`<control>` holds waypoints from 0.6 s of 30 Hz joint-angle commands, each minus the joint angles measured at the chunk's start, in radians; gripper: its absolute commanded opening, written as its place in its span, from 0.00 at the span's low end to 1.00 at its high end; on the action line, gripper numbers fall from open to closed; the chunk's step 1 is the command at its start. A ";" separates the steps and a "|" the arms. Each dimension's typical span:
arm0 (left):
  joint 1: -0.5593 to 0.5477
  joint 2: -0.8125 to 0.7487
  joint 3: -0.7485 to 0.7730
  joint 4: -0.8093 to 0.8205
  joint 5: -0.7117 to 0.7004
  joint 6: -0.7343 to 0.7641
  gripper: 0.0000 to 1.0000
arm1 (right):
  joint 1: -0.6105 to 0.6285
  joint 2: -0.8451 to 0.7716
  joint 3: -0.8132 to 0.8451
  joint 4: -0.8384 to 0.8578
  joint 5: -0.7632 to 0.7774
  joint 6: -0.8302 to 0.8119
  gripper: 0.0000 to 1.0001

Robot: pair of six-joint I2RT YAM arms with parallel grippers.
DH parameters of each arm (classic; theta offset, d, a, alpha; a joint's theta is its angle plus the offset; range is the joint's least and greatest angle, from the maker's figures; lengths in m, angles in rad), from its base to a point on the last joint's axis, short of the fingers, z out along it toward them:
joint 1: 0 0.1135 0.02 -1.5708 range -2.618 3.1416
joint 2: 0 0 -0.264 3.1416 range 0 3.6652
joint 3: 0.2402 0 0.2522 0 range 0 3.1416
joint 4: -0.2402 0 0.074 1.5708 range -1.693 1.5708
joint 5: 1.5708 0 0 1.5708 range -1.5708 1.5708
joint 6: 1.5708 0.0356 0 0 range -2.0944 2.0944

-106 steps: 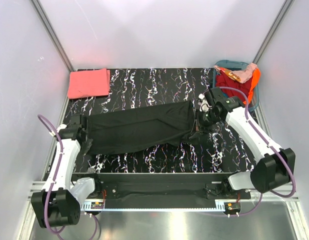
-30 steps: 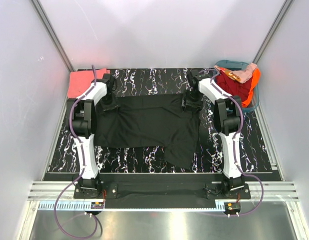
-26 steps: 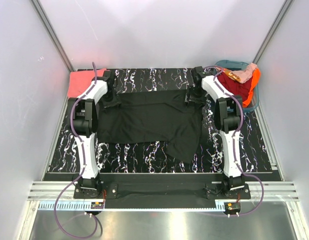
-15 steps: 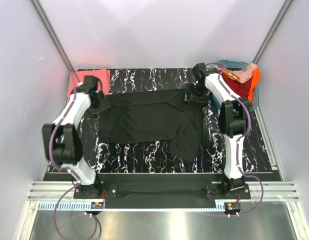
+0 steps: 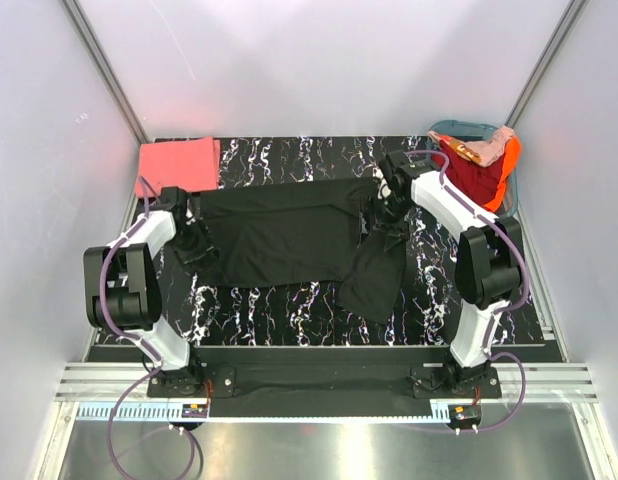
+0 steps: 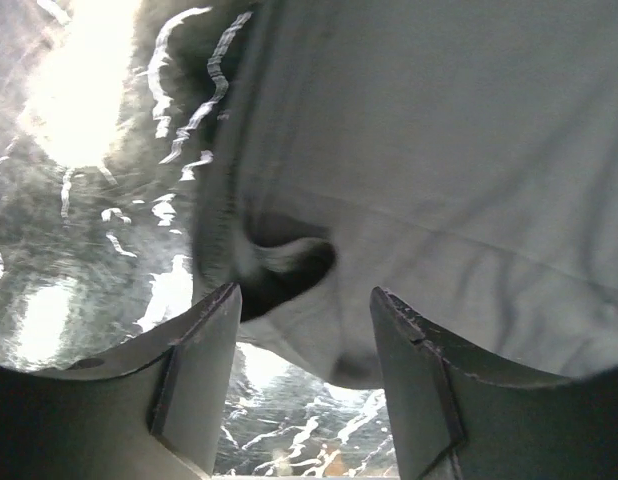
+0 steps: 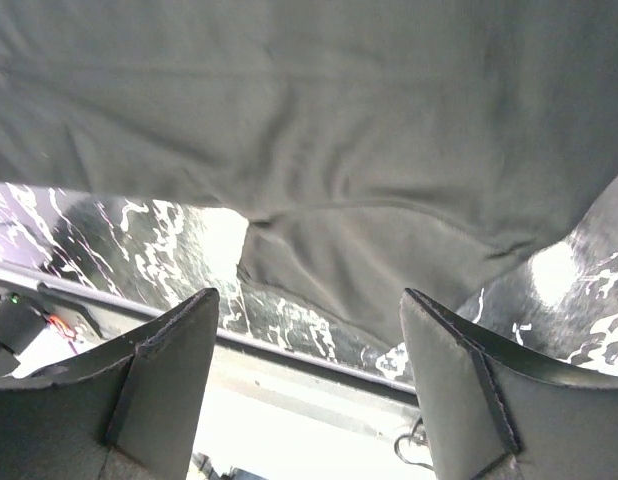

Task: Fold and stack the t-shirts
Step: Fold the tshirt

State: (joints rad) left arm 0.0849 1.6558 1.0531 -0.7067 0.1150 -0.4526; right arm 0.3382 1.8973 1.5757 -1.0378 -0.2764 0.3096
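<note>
The black t-shirt (image 5: 289, 235) lies spread over the middle of the table, one sleeve trailing toward the front right (image 5: 374, 285). A coral-pink t-shirt (image 5: 177, 165) lies folded at the back left corner. My left gripper (image 5: 196, 243) hovers over the black shirt's left edge, open; in the left wrist view the left gripper (image 6: 304, 295) has a fold of the black t-shirt (image 6: 439, 180) just beyond its tips and nothing gripped. My right gripper (image 5: 377, 213) is over the shirt's right side, open; the right gripper (image 7: 309, 295) looks down on the black t-shirt (image 7: 319, 150).
A teal basket (image 5: 451, 130) with red and orange clothes stands at the back right corner, close behind the right forearm. White walls enclose the table on three sides. The metal rail (image 5: 319, 385) with the arm bases runs along the front.
Both grippers have let go of the black shirt's far edge and drawn back toward its sides. The left arm swung outward and its jaws narrowed slightly. The shirt now lies spread about as wide as before.
</note>
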 commanded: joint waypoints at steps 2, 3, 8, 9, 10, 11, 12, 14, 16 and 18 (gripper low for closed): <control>0.032 -0.050 -0.051 0.070 0.047 0.034 0.61 | -0.004 -0.101 -0.055 0.018 -0.043 -0.017 0.80; 0.033 -0.047 -0.057 0.079 0.057 0.034 0.62 | -0.004 -0.107 -0.065 0.019 -0.043 -0.017 0.80; 0.035 -0.056 -0.099 0.128 0.112 0.040 0.62 | -0.004 -0.138 -0.103 0.027 -0.046 -0.017 0.80; 0.035 -0.062 -0.105 0.131 0.112 0.040 0.62 | -0.004 -0.142 -0.112 0.030 -0.047 -0.017 0.80; 0.036 -0.067 -0.110 0.133 0.117 0.043 0.62 | -0.002 -0.147 -0.114 0.031 -0.049 -0.014 0.80; 0.038 -0.079 -0.125 0.141 0.126 0.045 0.61 | -0.004 -0.150 -0.118 0.032 -0.050 -0.015 0.80; 0.039 -0.085 -0.133 0.144 0.127 0.048 0.61 | -0.004 -0.155 -0.121 0.035 -0.050 -0.012 0.80; 0.042 -0.099 -0.151 0.150 0.132 0.049 0.60 | -0.004 -0.159 -0.129 0.036 -0.052 -0.014 0.80; 0.045 -0.114 -0.159 0.147 0.135 0.046 0.58 | -0.004 -0.165 -0.134 0.036 -0.052 -0.012 0.80; 0.049 -0.128 -0.166 0.139 0.137 0.038 0.58 | -0.004 -0.170 -0.141 0.039 -0.050 -0.014 0.80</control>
State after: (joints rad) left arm 0.1230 1.5772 0.8978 -0.5953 0.2157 -0.4194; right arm 0.3374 1.7756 1.4410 -1.0145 -0.3084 0.3065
